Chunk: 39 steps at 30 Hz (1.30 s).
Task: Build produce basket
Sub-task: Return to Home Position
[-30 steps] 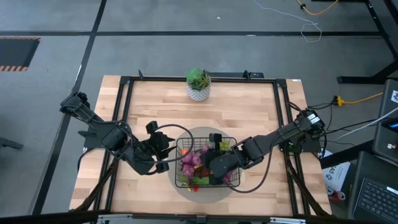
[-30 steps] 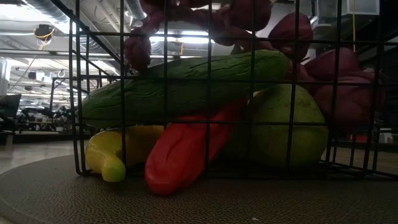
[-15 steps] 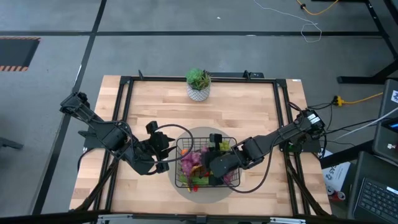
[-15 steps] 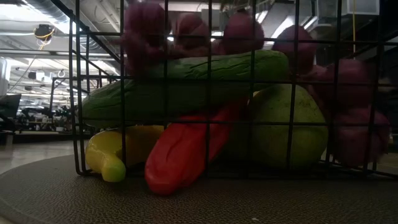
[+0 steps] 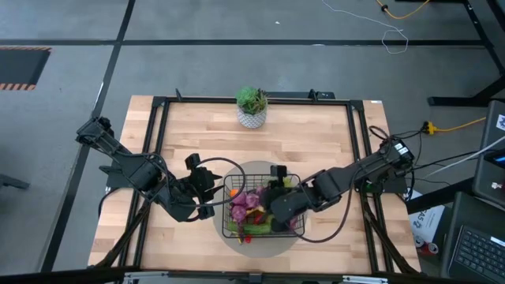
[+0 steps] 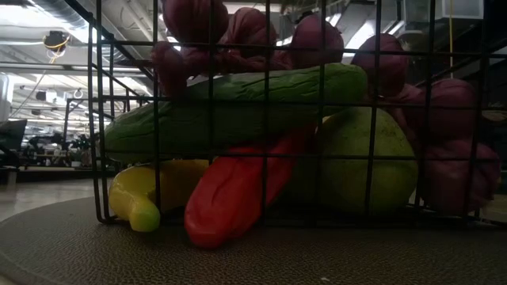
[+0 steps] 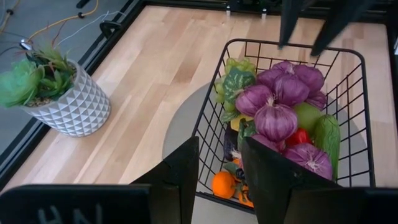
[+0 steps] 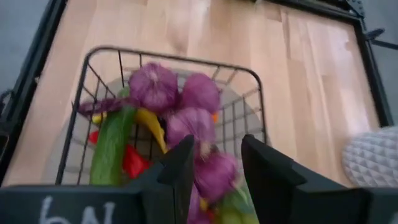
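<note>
While the basket (image 7: 356, 87) sits at 6 o'clock on the desk (image 5: 300, 134), my left hand (image 7: 219, 149) hangs released and empty just outside its 9 o'clock wall. My right hand (image 8: 216, 146), also released and empty, hovers over its 3 o'clock side. Purple onions (image 7: 277, 118) lie on top of the cucumber (image 6: 238, 107), pear (image 6: 356, 158) and banana (image 6: 139, 198).

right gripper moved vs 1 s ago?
Yes, slightly. In the high view the right gripper has shifted toward the right side of the basket, backing out along its own arm.
</note>
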Tool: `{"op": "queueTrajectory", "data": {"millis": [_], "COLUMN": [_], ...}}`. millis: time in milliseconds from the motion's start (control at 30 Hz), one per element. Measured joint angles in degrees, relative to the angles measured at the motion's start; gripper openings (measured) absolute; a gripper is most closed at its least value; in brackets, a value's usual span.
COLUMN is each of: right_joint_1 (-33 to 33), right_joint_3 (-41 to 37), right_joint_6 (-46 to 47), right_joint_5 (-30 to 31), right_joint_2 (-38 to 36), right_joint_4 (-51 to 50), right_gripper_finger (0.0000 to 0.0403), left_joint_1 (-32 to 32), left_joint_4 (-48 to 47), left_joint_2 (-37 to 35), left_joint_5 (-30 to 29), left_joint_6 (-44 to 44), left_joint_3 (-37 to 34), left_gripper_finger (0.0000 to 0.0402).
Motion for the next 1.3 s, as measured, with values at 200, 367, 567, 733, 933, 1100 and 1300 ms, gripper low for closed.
{"op": "queueTrajectory", "data": {"millis": [200,367,567,733,933,1100,1300], "right_joint_1": [0.0,0.0,-0.11,0.24,2.45,2.78,2.78], "right_joint_3": [5.27,5.98,6.88,5.74,0.7,-9.47,-26.3], "right_joint_6": [0.1,0.15,-0.2,-0.11,0.08,-0.06,-1.35], "right_joint_5": [-4.42,-8.37,-11.67,-13.11,-7.87,-6.17,-6.25], "right_joint_2": [-0.06,-0.06,-1.83,-9.99,-22.5,-33.67,-47.44], "right_joint_4": [-8.76,-8.78,-9.75,-9.81,-6.56,2.44,14.05], "right_gripper_finger": [0.0133,0.0133,0.0133,0.0133,0.0133,0.0133,0.0133], "left_joint_1": [0.0,0.0,-0.09,-0.39,-2.0,-1.83,-1.57], "left_joint_4": [0.09,0.09,-0.38,-2.04,-6.86,-6.95,-6.8], "left_joint_2": [0.0,0.0,0.0,-0.3,-0.03,0.07,0.11], "left_joint_5": [0.0,0.0,-0.45,0.06,-3.04,-1.78,0.35], "left_joint_6": [0.0,0.15,2.53,2.7,1.67,1.64,1.65], "left_joint_3": [0.0,0.0,0.0,0.0,0.0,-0.02,-0.02], "left_gripper_finger": [0.0115,0.0115,0.0115,0.0115,0.0115,0.0115,0.0115]}}
